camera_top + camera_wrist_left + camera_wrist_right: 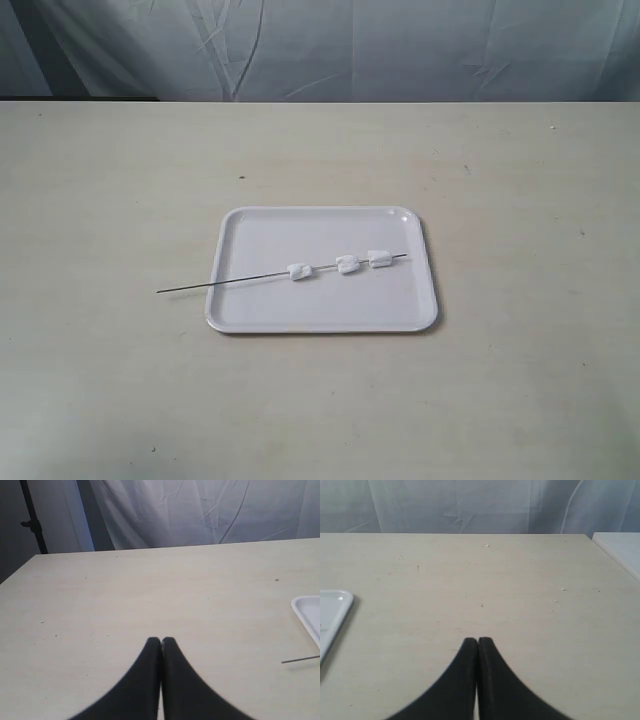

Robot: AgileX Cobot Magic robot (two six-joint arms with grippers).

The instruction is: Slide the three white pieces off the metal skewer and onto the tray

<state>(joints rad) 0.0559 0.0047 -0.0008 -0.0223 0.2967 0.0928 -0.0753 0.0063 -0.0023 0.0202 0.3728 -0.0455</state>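
The skewer [260, 277] was found lying across the tray [300, 225] on the desk [120, 380], with the three white pieces [348, 264] threaded on it and its bare end overhanging the left rim. Both the left claw [161, 641] and right claw [478, 641] were pressed together, empty. The bare end would best be pinned first, then the pieces pushed off the opposite tip.

Bare worktop [110, 190] lies open on all sides of the tray [322, 327], whose low rim is the only raised edge in the way. The skewer [230, 282] lies slantwise across it, one end jutting past the left rim over the worktop, the other stopping just inside the right rim. Three white pieces [347, 264] sit spaced along its right half, with bare rod showing between them. The left pincer [161, 641] and right pincer [478, 641], both with tips pressed together, hang over bare surface apart from the tray. A white drape [350, 50] closes off the far edge.
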